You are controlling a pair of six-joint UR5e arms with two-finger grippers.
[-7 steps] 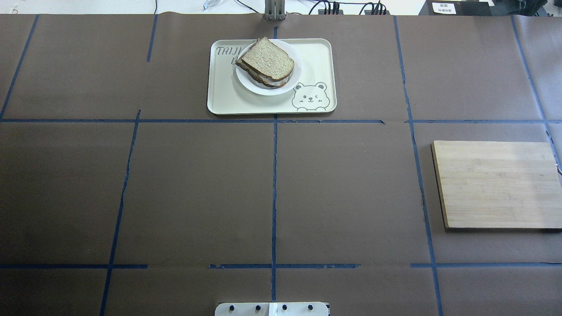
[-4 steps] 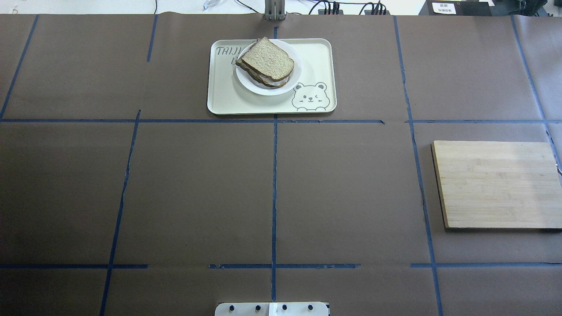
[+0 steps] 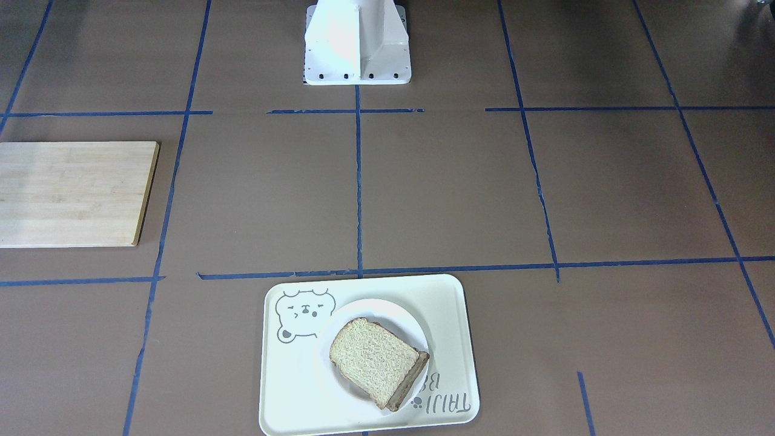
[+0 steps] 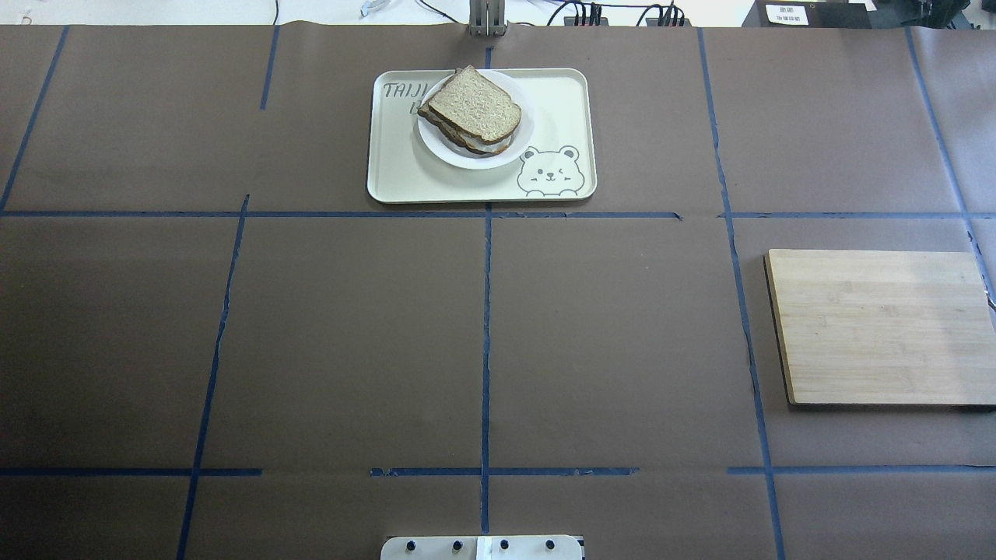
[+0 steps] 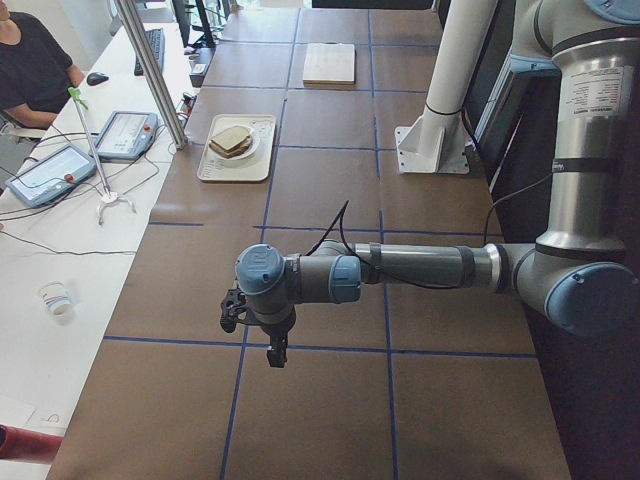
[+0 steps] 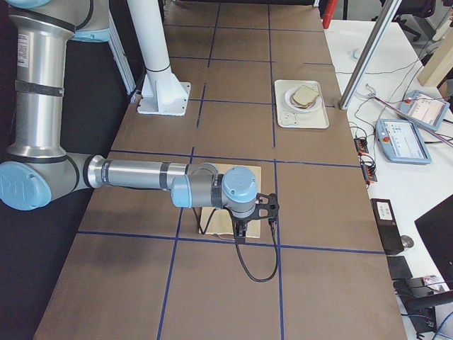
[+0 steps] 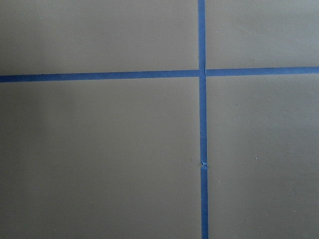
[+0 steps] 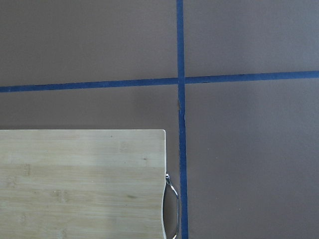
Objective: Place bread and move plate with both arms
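The bread (image 4: 475, 103) (image 3: 369, 357) is a speckled tan slice lying on top of another slice on the white plate (image 4: 467, 159) (image 3: 375, 309). The plate stands on a cream tray (image 4: 560, 93) (image 3: 290, 387) with a bear drawing, at the table's far middle. Neither arm shows in the overhead or front views. My left gripper (image 5: 275, 345) hangs over bare table at the left end, far from the tray. Near a wooden board's edge at the right end hangs my right gripper (image 6: 239, 234). Of either gripper I cannot tell whether it is open or shut. The wrist views show no fingers.
A wooden cutting board (image 4: 879, 327) (image 3: 72, 194) (image 8: 79, 184) with a metal handle lies at the robot's right. The white base (image 3: 357, 42) stands at the near middle. A side bench beyond the tray holds tablets (image 5: 125, 133), cables and a metal post (image 5: 150, 70); a person (image 5: 30, 60) sits there.
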